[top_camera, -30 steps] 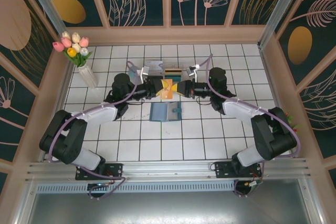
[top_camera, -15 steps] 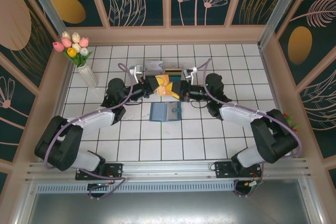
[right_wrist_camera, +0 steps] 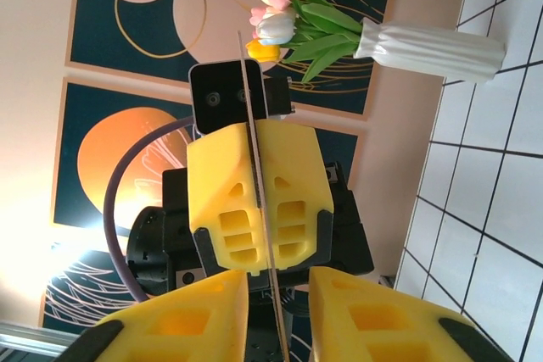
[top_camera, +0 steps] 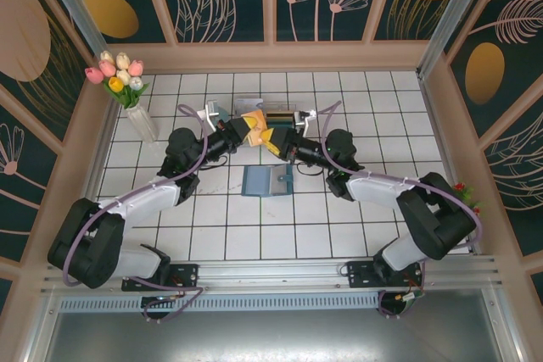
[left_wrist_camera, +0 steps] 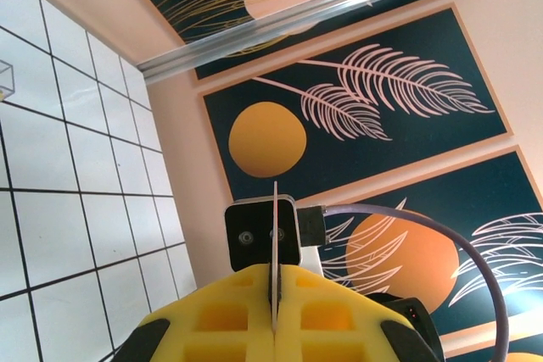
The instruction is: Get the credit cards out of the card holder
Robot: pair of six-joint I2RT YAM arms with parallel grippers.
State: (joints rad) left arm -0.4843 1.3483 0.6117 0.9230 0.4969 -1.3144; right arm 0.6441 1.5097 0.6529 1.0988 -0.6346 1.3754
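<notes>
The card holder (top_camera: 267, 181) lies open and flat on the tiles at mid-table. Above and behind it my two grippers meet tip to tip. My left gripper (top_camera: 246, 129) is shut on an orange credit card (top_camera: 257, 130). In the left wrist view the card (left_wrist_camera: 275, 218) stands edge-on, pinched between the yellow pads of the left gripper (left_wrist_camera: 275, 275). In the right wrist view my right gripper (right_wrist_camera: 278, 275) is open, its fingers standing apart on either side of the card's (right_wrist_camera: 246, 82) near edge. The left gripper (right_wrist_camera: 257, 201) faces it, clamped on the card.
A clear plastic box (top_camera: 263, 112) sits just behind the grippers. A white vase of tulips (top_camera: 136, 116) stands at the back left, also visible as the vase (right_wrist_camera: 424, 48) in the right wrist view. Panelled walls enclose the tiled table on three sides.
The left gripper closed on the card and the right gripper's jaws came apart. Both grippers and the card shifted toward the back left.
</notes>
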